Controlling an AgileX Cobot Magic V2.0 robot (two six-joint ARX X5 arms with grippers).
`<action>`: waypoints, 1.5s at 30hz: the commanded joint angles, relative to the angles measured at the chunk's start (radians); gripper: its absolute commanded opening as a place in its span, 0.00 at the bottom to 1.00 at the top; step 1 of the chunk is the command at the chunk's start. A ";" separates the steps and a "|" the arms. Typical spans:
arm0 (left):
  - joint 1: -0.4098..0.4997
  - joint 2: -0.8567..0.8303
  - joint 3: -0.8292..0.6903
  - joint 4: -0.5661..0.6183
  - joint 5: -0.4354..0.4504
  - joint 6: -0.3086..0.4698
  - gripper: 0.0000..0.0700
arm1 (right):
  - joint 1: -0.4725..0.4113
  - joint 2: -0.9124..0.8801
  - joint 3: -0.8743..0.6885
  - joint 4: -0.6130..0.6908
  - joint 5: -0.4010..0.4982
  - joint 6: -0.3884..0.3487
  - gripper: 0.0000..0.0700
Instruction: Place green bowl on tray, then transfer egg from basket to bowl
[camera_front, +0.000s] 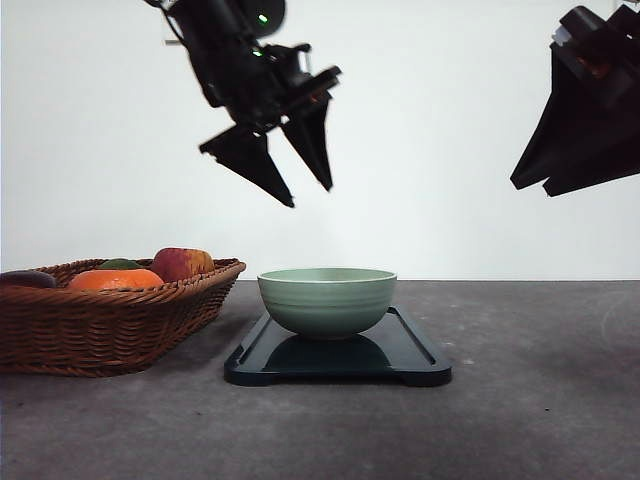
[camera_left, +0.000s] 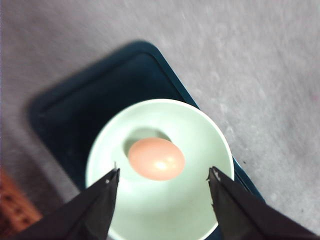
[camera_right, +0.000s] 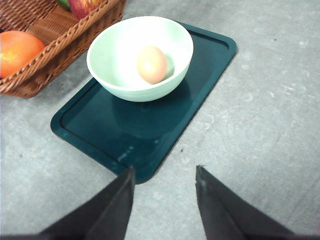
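Grey mottled desk (camera_front: 540, 420) under a plain white wall (camera_front: 440, 120). Fruit at far left — a flat bright orange fruit (camera_front: 113, 279), a red-yellow apple (camera_front: 181, 263) just behind it, something green (camera_front: 119, 264) between them, a dark rounded item (camera_front: 28, 279) at the edge — identity unclear.

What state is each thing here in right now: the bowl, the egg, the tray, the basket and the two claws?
green bowl: upright, standing on the tray.
egg: lying inside the bowl, free of any grip.
tray: flat on the table, bearing the bowl.
basket: on the table beside the tray, fruit in it.
left gripper: open, empty, raised above the bowl.
right gripper: open, empty, raised off to the side.
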 joint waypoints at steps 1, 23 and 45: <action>0.002 -0.079 -0.095 0.083 -0.003 -0.021 0.50 | 0.005 0.007 0.005 0.006 0.001 -0.008 0.34; 0.074 -0.962 -1.104 0.455 -0.114 -0.168 0.50 | 0.006 0.007 0.005 0.008 0.000 -0.009 0.34; 0.072 -1.169 -1.267 0.395 -0.171 -0.273 0.00 | 0.006 0.005 0.006 0.001 -0.046 -0.005 0.03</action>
